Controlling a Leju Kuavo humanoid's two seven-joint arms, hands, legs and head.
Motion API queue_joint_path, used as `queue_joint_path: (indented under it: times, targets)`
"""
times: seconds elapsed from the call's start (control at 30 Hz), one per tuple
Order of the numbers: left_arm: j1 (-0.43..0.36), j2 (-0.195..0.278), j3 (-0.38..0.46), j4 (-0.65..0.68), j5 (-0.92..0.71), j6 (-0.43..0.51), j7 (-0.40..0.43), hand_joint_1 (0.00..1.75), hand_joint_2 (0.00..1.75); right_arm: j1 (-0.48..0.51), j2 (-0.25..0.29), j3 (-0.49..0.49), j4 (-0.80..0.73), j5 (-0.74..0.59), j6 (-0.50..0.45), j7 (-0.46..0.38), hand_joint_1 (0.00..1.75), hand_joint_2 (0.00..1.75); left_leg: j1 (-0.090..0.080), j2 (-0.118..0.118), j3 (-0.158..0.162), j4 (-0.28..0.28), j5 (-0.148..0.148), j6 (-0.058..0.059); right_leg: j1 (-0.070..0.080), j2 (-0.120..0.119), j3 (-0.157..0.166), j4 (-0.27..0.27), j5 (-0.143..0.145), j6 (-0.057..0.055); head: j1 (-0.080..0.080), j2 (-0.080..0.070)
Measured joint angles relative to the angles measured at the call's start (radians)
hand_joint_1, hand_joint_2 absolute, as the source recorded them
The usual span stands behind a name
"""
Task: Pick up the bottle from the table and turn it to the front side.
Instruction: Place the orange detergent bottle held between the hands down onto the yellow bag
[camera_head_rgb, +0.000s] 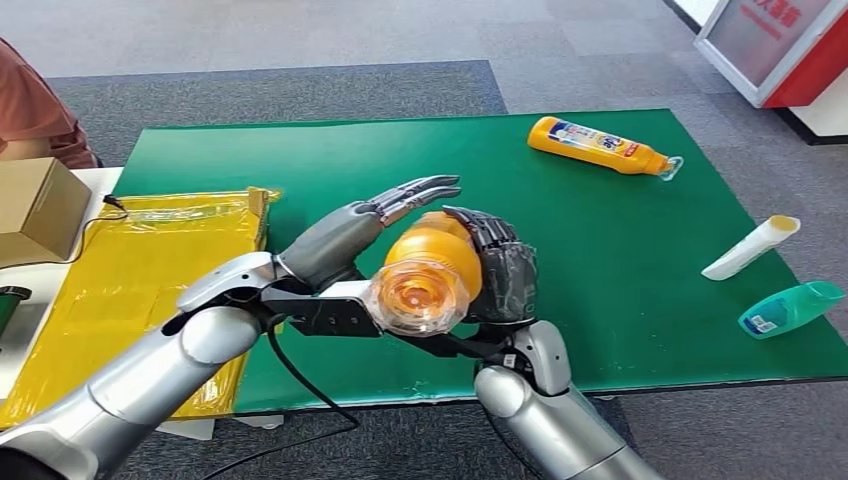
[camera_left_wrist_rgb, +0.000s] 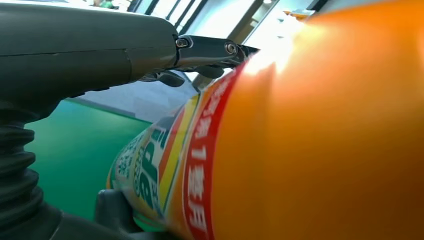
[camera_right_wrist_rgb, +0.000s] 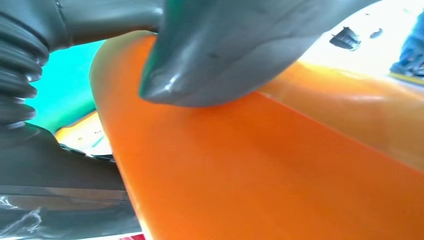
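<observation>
orange bottle (camera_head_rgb: 428, 275) held above table by right hand (camera_head_rgb: 503, 270), left hand (camera_head_rgb: 350, 235) open alongside

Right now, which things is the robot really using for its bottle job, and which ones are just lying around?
Using:
- orange bottle, lifted off the table
- right hand, wrapped around it
- left hand, fingers stretched out beside it

Just lying around:
- second orange bottle
- white tube
- teal bottle
- yellow bag
- cardboard box

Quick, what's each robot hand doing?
Left hand: fingers straight, beside the bottle; a grip cannot be told.
Right hand: holding the bottle.
</observation>
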Motion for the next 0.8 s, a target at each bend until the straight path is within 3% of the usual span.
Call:
queue_joint_path:
  times: [0.47,0.6,0.8]
  targets:
    - [0.034,0.000,-0.003,-0.033,-0.021,0.018,-0.012,1.75,1.75,0.026,0.000,-0.008,-0.025,0.025,0.013,0.004,1.75,1.75,0.000,0.000,0.000,0.000,0.000,0.000,0.000,0.000,0.000,0.000,0.000,0.000,0.000,0.000]
    - [0.043,-0.001,0.008,-0.036,-0.003,0.015,-0.020,1.75,1.75,0.030,0.000,-0.008,-0.028,0.035,0.014,0.010,0.01,1.75,0.000,0.000,0.000,0.000,0.000,0.000,0.000,0.000,0.000,0.000,0.000,0.000,0.000,0.000]
    - [0.078,-0.003,0.036,-0.047,0.021,0.024,-0.022,1.75,1.75,0.033,0.000,-0.006,-0.028,0.060,0.044,0.045,0.00,1.75,0.000,0.000,0.000,0.000,0.000,0.000,0.000,0.000,0.000,0.000,0.000,0.000,0.000,0.000]
